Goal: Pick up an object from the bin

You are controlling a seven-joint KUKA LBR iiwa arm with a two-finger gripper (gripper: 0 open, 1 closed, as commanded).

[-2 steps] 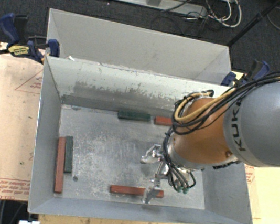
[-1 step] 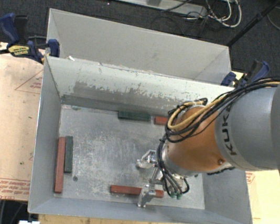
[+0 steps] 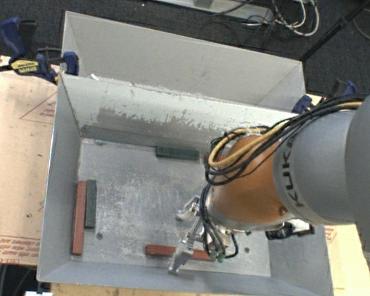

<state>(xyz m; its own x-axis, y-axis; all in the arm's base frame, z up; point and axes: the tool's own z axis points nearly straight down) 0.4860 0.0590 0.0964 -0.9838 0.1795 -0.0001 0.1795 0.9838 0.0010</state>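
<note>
Item 1. Short red-brown bar [image 3: 159, 250]: lies flat on the bin floor near the front wall, a little right of the middle, its long side running along that wall. Its right part passes under the gripper.

Item 2. Gripper [image 3: 182, 254]: low in the bin, directly over the right part of the short red-brown bar, with its metal parts showing on both the far and near sides of the bar. Whether it is open, closed or gripping the bar cannot be told from this angle.

Item 3. Arm [image 3: 351, 164]: a broad grey body entering from the right, with an orange cover [image 3: 248, 189] at the wrist and loops of black and yellow cable [image 3: 229, 155] across it. It hides much of the right half of the bin floor.

Item 4. Long red bar [image 3: 79, 217]: at the left side of the floor, running front to back close to the left wall.

Item 5. Dark green bar [image 3: 92, 204]: just beside the long red bar on its right, parallel to it and shorter.

Item 6. Second dark green bar [image 3: 177, 154]: at the foot of the back wall, lying along it, well apart from the gripper.

Item 7. Bin [image 3: 183, 73]: grey metal with sloping walls and a scuffed floor.
</note>
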